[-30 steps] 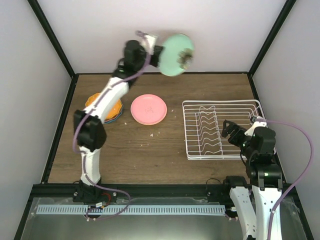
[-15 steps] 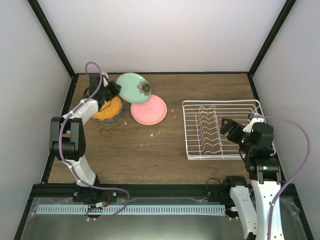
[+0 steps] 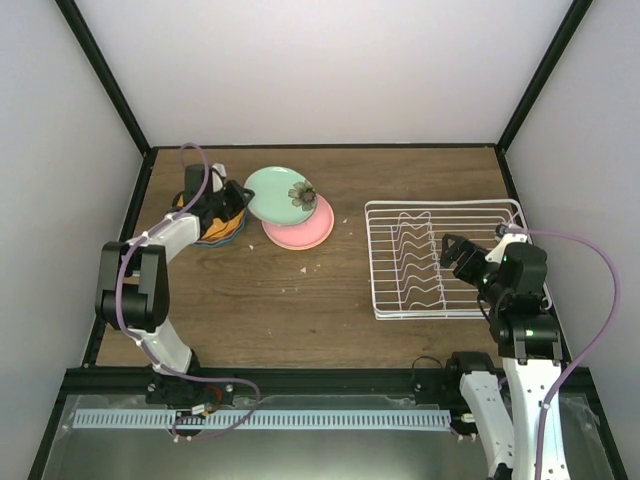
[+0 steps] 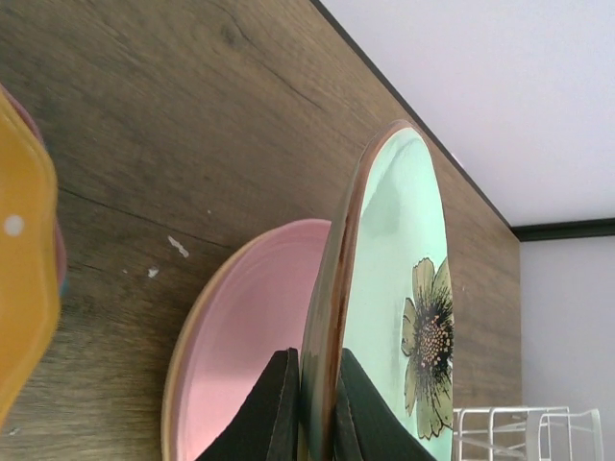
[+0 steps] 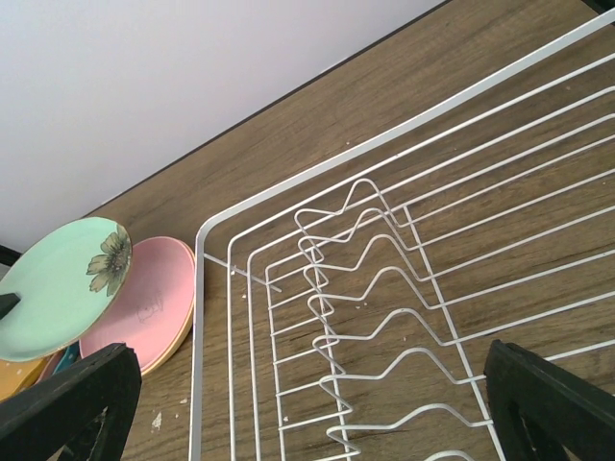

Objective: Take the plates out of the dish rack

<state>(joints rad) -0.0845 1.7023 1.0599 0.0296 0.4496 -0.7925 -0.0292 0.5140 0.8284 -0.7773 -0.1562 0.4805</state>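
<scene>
My left gripper [image 3: 238, 200] is shut on the rim of the mint green plate [image 3: 282, 192] with the dark flower. In the left wrist view that plate [image 4: 394, 259] stands on edge between my black fingers [image 4: 274, 403], just above the pink plate [image 4: 240, 336]. The pink plate [image 3: 303, 228] lies flat on the table. The dish rack [image 3: 440, 258] stands at the right with no plates in it. My right gripper [image 3: 452, 255] hangs open over the rack's near right part, and in its own view only bare white wires [image 5: 384, 288] lie between its fingers.
A stack of plates with an orange one on top [image 3: 213, 228] sits at the far left, under my left wrist. Small crumbs [image 3: 305, 268] lie in front of the pink plate. Black frame posts and pale walls close in the table on three sides.
My left arm has swung the mint green plate down from high at the back to just over the pink plate. The right arm has barely moved.
</scene>
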